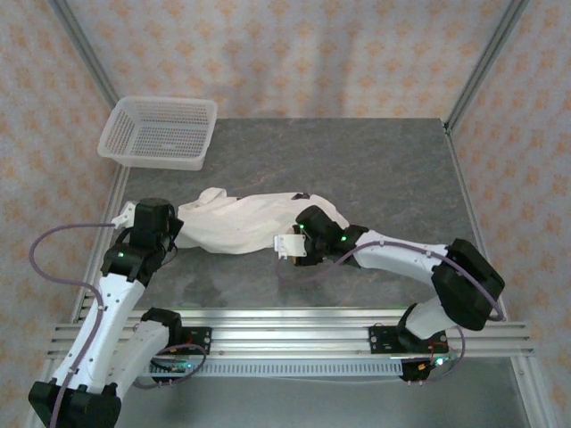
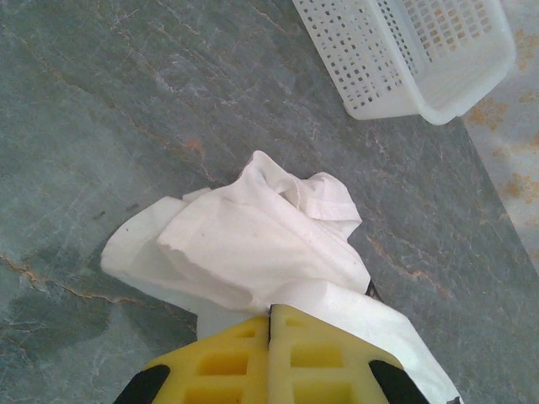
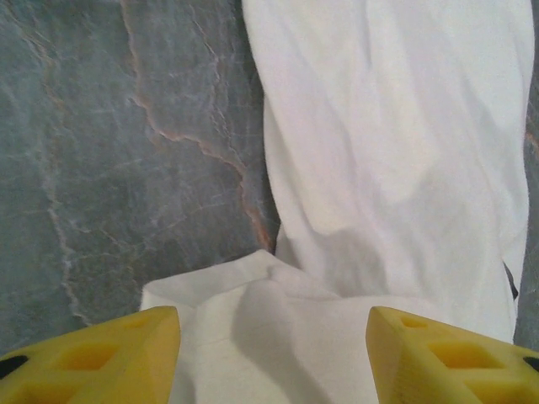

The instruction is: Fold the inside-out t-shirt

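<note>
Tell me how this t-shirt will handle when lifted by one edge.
Probably floppy: the t-shirt lies wrinkled and bunched on the table, so it should sag from any pinch. It is likely light, since its folds look like thin cloth. Pushing it would probably rumple it rather than slide it whole.

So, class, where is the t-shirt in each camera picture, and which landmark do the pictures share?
Top external: t-shirt, just left of centre.
Left wrist: t-shirt, centre down to the bottom edge.
Right wrist: t-shirt, right half and bottom middle.
Shared landmark: the grey veined table.
</note>
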Action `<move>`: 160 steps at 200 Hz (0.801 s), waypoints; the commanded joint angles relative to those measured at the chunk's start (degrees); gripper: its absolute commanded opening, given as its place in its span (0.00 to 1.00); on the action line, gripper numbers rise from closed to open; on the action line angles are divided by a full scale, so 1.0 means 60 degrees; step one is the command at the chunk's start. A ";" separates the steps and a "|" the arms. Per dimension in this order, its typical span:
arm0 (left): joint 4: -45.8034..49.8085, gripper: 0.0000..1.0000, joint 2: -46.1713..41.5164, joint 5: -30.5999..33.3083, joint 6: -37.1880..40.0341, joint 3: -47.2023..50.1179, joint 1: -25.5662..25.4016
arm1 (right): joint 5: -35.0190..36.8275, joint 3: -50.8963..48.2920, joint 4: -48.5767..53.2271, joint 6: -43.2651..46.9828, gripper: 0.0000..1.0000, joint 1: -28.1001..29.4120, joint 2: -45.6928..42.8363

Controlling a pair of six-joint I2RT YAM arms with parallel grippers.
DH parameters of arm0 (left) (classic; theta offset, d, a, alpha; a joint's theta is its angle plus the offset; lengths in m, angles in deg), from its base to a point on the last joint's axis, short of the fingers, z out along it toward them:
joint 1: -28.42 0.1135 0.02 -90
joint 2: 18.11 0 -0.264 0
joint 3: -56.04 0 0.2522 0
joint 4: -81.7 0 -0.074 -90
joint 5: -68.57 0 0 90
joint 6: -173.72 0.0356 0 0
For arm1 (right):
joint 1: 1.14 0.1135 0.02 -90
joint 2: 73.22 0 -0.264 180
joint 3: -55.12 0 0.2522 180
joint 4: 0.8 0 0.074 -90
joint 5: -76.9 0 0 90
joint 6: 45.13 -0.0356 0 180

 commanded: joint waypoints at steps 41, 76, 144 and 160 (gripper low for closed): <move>-0.0076 0.00 -0.0031 0.0152 0.0190 0.0055 0.0084 | -0.0289 0.0640 0.1322 0.0235 0.24 -0.0146 0.0324; 0.0227 0.00 -0.0086 0.0320 0.0250 -0.0423 0.0078 | -0.0246 0.0590 0.1122 0.0131 0.12 -0.0134 -0.0963; 0.1579 0.00 0.0499 0.1499 0.1580 -0.4795 0.0076 | 0.1483 0.1302 0.0424 -0.0236 0.00 -0.0149 -0.4926; 0.2124 0.00 0.1012 0.1924 0.1970 -0.6508 0.0070 | 0.2095 0.2129 0.0274 -0.0240 0.00 -0.0175 -0.5360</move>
